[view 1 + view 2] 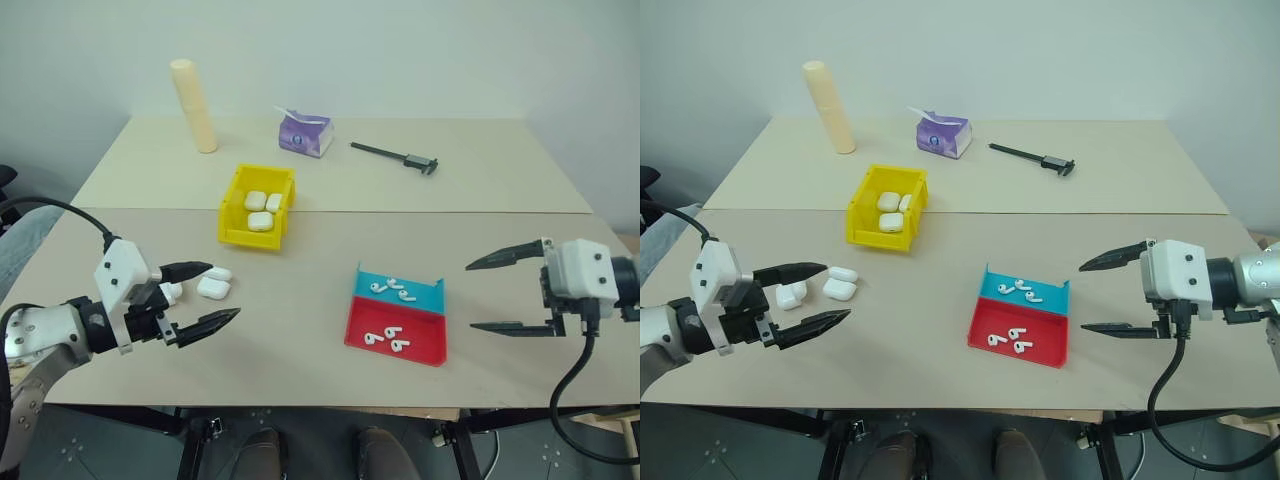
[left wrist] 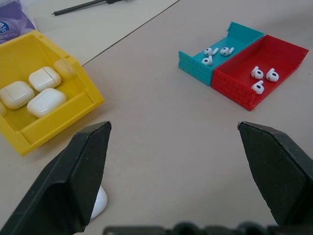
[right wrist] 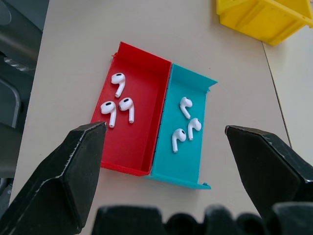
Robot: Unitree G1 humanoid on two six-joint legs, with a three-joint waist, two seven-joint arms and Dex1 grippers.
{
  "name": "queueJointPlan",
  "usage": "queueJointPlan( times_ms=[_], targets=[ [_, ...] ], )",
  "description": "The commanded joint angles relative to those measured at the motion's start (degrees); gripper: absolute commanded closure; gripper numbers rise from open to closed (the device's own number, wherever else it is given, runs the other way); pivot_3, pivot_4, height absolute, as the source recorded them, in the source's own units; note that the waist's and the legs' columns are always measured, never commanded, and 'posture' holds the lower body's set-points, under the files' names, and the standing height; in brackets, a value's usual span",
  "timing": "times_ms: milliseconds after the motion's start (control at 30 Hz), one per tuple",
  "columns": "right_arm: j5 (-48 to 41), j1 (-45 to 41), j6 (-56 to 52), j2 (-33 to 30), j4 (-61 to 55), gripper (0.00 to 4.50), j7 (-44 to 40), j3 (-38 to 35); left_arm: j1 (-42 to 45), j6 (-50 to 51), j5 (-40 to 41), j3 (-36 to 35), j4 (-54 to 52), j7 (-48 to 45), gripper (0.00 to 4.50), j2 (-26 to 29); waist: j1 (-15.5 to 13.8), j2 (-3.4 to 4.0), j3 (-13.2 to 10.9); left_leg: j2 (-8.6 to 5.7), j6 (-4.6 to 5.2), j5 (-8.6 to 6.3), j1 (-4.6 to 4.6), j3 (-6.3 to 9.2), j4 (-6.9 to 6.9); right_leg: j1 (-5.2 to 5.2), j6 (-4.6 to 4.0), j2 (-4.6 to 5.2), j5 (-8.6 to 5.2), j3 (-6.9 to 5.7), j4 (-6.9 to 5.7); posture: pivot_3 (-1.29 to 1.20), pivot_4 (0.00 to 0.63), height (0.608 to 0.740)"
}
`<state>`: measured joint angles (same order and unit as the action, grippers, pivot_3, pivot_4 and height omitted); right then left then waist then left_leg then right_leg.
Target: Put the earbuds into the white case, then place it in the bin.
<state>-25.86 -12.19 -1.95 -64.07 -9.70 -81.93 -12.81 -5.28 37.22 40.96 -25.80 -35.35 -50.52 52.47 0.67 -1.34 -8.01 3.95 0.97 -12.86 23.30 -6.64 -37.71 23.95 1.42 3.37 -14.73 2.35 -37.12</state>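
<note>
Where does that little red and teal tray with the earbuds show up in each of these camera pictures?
Left eye view: red-and-teal tray right of centre, near the table's front.
Right eye view: tray just right of centre.
Left wrist view: tray beyond the fingers.
Right wrist view: tray between the fingers.
Shared landmark: the yellow bin.

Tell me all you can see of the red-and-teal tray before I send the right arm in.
The tray is a small flat plastic holder of two joined open compartments, teal behind and red in front, with low walls textured like brickwork outside. It lies flat on the table, right of the yellow bin, apart from it. Three white earbuds lie loose in the teal half, three in the red. Neither gripper touches it; the right gripper hangs open beside it.
</note>
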Motion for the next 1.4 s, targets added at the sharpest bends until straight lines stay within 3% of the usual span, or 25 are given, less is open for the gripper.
queueJointPlan(
  times_ms=[33, 467, 600, 733, 867, 1000, 1200, 1400],
  targets=[
    [0.0, -1.0, 0.1, -0.8, -0.5, 0.01, 0.4, -1.6, 1.2, -0.3, 1.3, -1.7, -1.5, 0.3, 0.0, 0.7, 0.0, 0.0, 0.0, 0.0, 0.0, 0.0, 0.0, 0.0, 0.0, 0.0, 0.0, 0.0, 0.0, 0.0, 0.0, 0.0, 0.15, 0.74],
    [1.2, -3.0, 0.1, 0.1, 0.6, 0.01, 1.2, 1.1, -0.2, 3.8, -2.3, -2.3, -4.8, 6.8, 0.0, 3.1, 0.0, -0.01, 0.0, 0.0, 0.0, 0.0, 0.01, 0.0, 0.0, 0.0, 0.0, 0.0, 0.0, 0.0, 0.0, 0.0, 0.15, 0.74],
    [2.2, -4.1, 0.6, 0.6, 0.9, 0.01, 1.9, 2.1, 0.2, 13.9, 0.6, -5.8, -1.0, 5.7, 0.0, 9.8, 0.0, -0.01, 0.0, 0.01, 0.0, 0.0, -0.01, -0.02, 0.01, 0.02, 0.0, -0.03, 0.0, 0.0, -0.01, 0.0, 0.15, 0.74],
    [1.8, -3.5, 0.2, 1.2, 0.2, 0.01, 2.1, 2.0, -0.4, 15.7, -2.9, -5.9, 6.8, -1.0, 0.0, 18.6, 0.0, 0.0, 0.0, 0.0, 0.0, 0.0, 0.0, -0.1, 0.04, 0.09, -0.02, -0.01, -0.02, 0.0, -0.01, 0.0, 0.15, 0.74],
    [2.4, -3.6, -0.5, 1.5, 0.0, 0.01, 2.8, 3.1, 2.2, 12.7, -5.0, -0.6, 16.7, -11.7, 0.0, 28.3, 0.0, 0.0, 0.0, 0.0, -0.01, 0.0, 0.01, -0.37, 0.06, 0.12, -0.04, 0.01, -0.04, -0.03, 0.0, 0.0, 0.15, 0.74],
    [2.6, -4.2, -1.2, 1.4, 0.4, 0.01, 2.8, 3.9, 8.1, 3.9, -9.8, 10.6, 28.1, -22.6, 0.0, 35.9, 0.0, 0.03, 0.0, 0.01, -0.02, 0.0, 0.0, -0.49, 0.13, 0.19, -0.12, 0.01, -0.08, -0.06, -0.01, 0.0, 0.15, 0.74],
    [3.4, -3.4, -3.2, 1.2, -0.2, 0.01, 4.7, 4.1, 35.2, -3.4, -25.4, 33.4, 44.2, -31.4, 0.0, 28.0, -0.7, 0.04, 0.0, -0.02, -0.02, 0.0, 0.09, -0.59, 0.1, 0.21, -0.11, -0.05, -0.09, -0.04, -0.05, 0.0, 0.15, 0.74],
    [3.7, -1.2, -4.3, 1.0, -1.6, 0.01, 6.0, 3.1, 52.6, -9.1, -39.0, 46.0, 62.4, -38.3, 0.0, 17.5, -1.4, 0.02, 0.0, 0.0, -0.01, 0.0, 0.29, -0.55, -0.1, 0.24, -0.05, -0.08, -0.06, -0.07, -0.08, 0.0, 0.15, 0.74]
  ],
)
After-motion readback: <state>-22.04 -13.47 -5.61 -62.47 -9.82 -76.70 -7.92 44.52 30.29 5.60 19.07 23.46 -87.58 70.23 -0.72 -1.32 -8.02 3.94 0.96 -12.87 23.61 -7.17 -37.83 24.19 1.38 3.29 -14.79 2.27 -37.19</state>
